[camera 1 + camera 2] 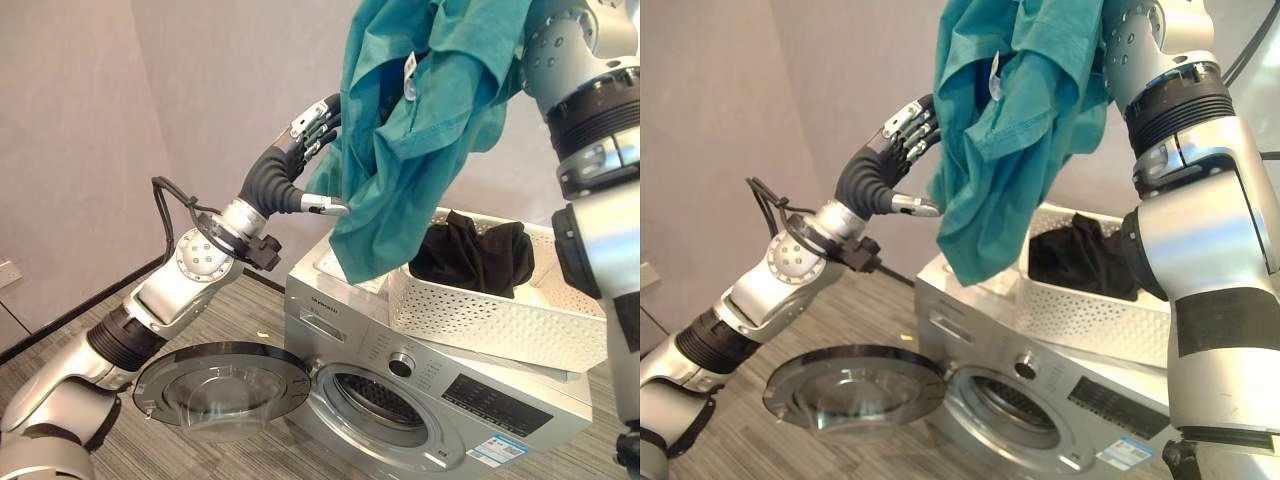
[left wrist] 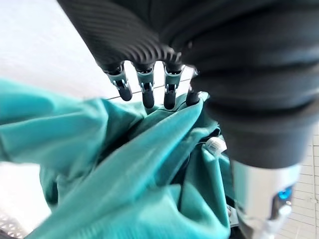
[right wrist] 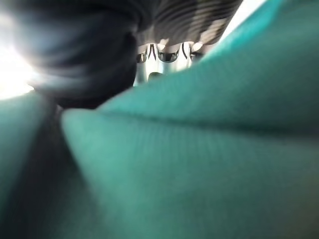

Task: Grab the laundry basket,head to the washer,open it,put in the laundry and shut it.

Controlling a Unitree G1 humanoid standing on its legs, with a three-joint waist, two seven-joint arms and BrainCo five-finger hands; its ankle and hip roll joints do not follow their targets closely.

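Teal garment (image 1: 420, 130) hangs high above the washer (image 1: 430, 400), draped from the raised right arm; the right hand (image 3: 167, 55) grips it. The left hand (image 1: 305, 150), fingers straight, touches the cloth's edge. A white perforated laundry basket (image 1: 480, 320) holding a black garment (image 1: 475, 255) rests atop the washer, whose round door (image 1: 220, 385) stands open.

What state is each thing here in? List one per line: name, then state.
Washer door: swung open.
Laundry basket: on top of the washer, black garment inside.
Teal garment: lifted, hanging above the basket.
Left hand: fingers straight, against the garment.
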